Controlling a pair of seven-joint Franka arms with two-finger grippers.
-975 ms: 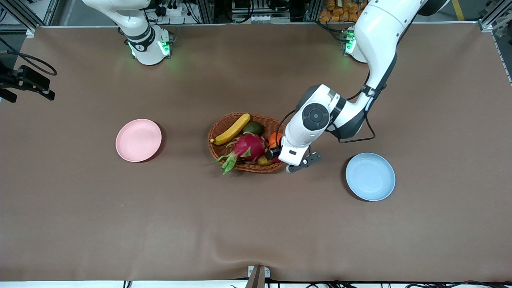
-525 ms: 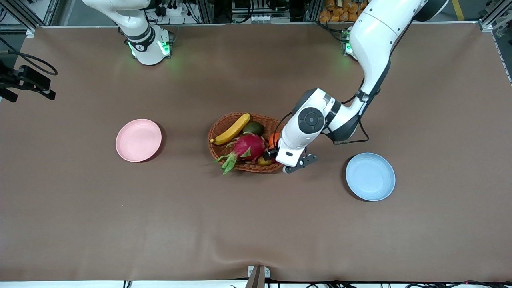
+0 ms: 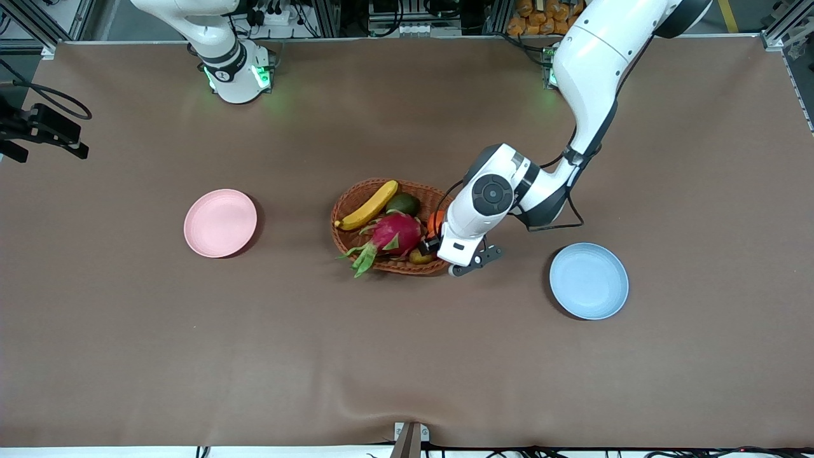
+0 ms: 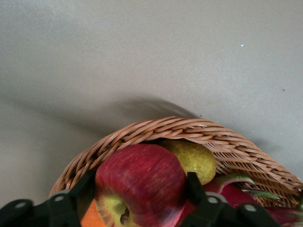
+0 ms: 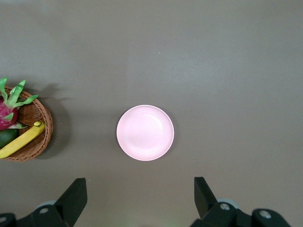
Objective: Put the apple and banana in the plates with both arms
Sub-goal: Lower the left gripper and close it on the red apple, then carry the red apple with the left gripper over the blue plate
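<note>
The red apple (image 4: 142, 184) lies in the wicker basket (image 3: 356, 189) at its end toward the left arm, stem dimple showing. My left gripper (image 3: 434, 245) is down in the basket and starting to close on the apple, one finger (image 4: 85, 187) to each side. The yellow banana (image 3: 367, 205) lies in the basket's part farthest from the front camera; it also shows in the right wrist view (image 5: 21, 140). The pink plate (image 3: 220, 222) and the blue plate (image 3: 589, 280) are both empty. My right gripper (image 5: 139, 201) is open and empty, high over the table beside the pink plate (image 5: 145, 133).
The basket also holds a pink dragon fruit (image 3: 395, 233), a dark green fruit (image 3: 402, 204), an orange (image 3: 436, 221) and a small yellow-green fruit (image 4: 191, 158) beside the apple. The black device (image 3: 44, 130) seen at the table's edge is my right gripper.
The left arm has shifted slightly toward the basket, carrying its gripper in over the apple's end. The fruits, the plates and the right arm have not moved.
</note>
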